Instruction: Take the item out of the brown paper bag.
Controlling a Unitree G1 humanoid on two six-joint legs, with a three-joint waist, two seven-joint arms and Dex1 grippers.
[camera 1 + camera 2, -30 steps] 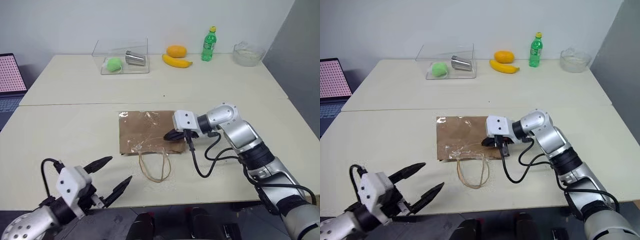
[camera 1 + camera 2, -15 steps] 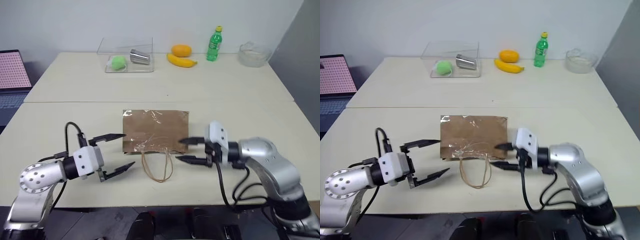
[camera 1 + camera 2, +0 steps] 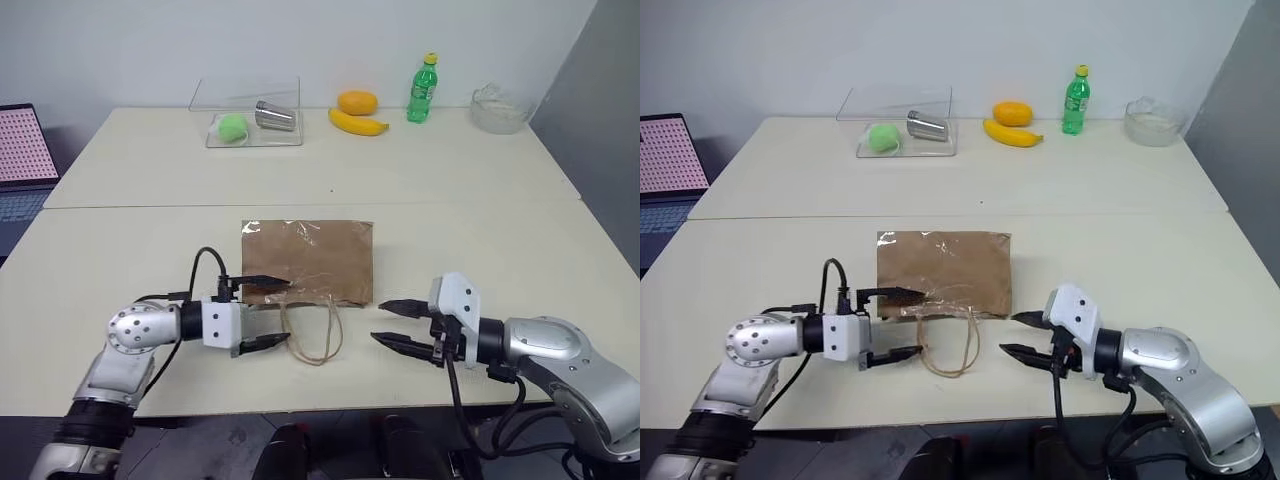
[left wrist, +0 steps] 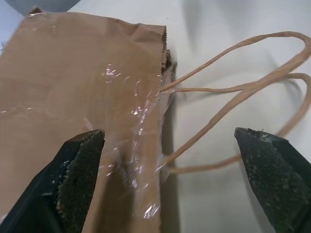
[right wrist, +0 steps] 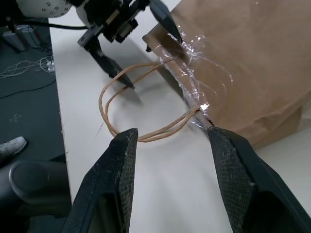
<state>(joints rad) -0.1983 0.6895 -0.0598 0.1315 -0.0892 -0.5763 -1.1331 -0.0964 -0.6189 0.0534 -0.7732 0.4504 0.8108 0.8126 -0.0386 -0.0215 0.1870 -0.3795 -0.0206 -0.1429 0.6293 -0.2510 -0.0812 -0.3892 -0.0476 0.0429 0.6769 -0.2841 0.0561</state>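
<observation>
The brown paper bag [image 3: 307, 262] lies flat on the table, its mouth toward the front edge and its two tan loop handles [image 3: 312, 335] spread on the tabletop. The item is hidden. My left gripper [image 3: 285, 311] reaches in from the left and stands open at the bag's front left corner, one finger over the paper [image 4: 73, 82], the other beside the handles [image 4: 243, 92]. To the right of the handles my right gripper [image 3: 378, 322] is open and empty, apart from the bag. The right wrist view takes in the bag [image 5: 243, 63], the handles [image 5: 141, 111] and the left gripper [image 5: 121, 29].
Along the table's far edge stand a clear tray [image 3: 250, 110] with a green ball and a metal cup, an orange [image 3: 354, 102], a banana [image 3: 355, 122], a green soda bottle [image 3: 421, 88] and a clear bowl [image 3: 497, 108]. A laptop [image 3: 20, 150] sits at the far left.
My left gripper has swung from the table's front edge up to the bag's mouth. My right gripper has let go of the bag's right side, opened and drawn back toward the front.
</observation>
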